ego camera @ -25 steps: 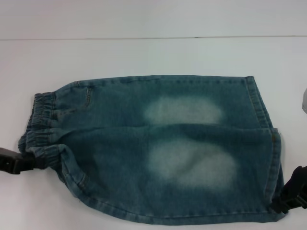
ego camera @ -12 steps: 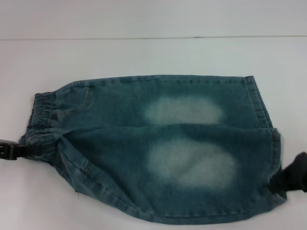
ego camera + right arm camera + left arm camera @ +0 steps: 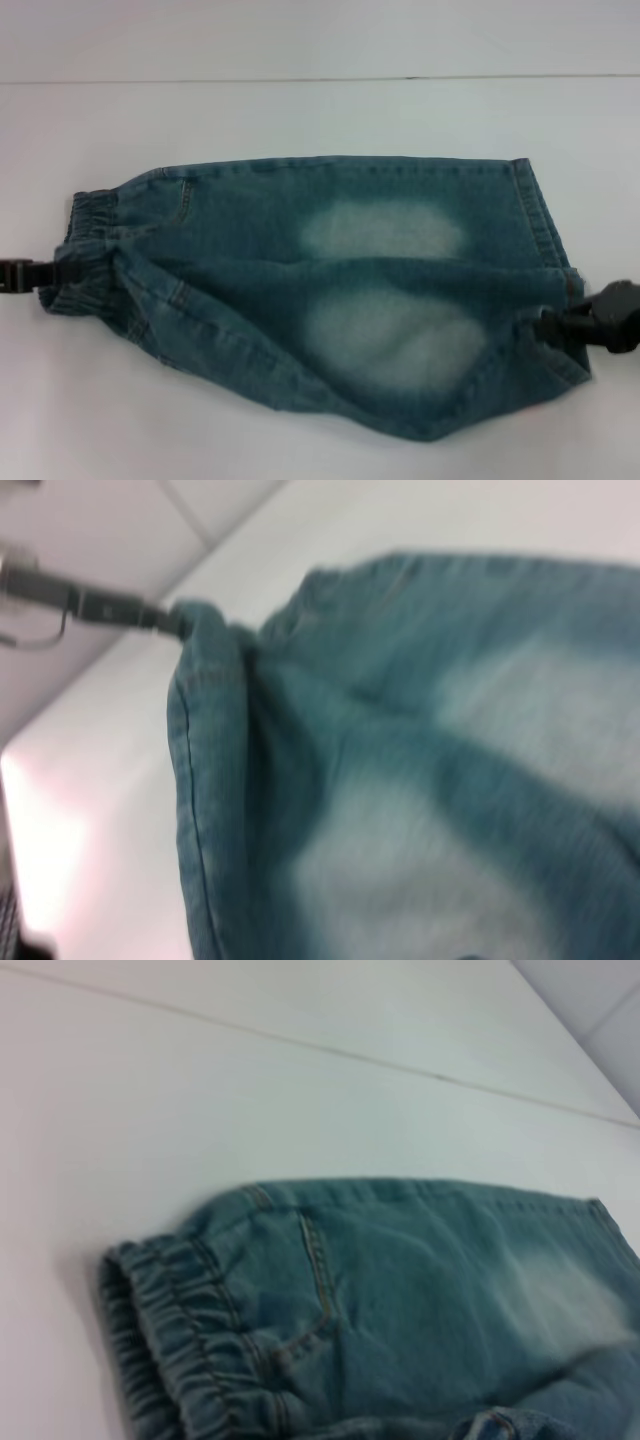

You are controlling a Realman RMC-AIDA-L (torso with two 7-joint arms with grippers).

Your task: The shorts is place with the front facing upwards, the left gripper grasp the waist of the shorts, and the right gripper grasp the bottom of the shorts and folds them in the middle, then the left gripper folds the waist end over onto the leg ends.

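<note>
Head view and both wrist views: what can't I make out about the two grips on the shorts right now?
- Black left gripper, head view: fingertips buried in the gathered elastic waist of the blue washed-denim shorts; arm cut by the edge.
- Black right gripper, head view: tips hidden in bunched hem.
- Left wrist view: own fingers not shown.
- Right wrist view: blurred; own fingers absent.

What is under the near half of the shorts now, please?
The near half of the shorts is lifted between the left gripper at the waist and the right gripper at the hem. The white table surrounds them; what lies directly beneath is covered by denim.
</note>
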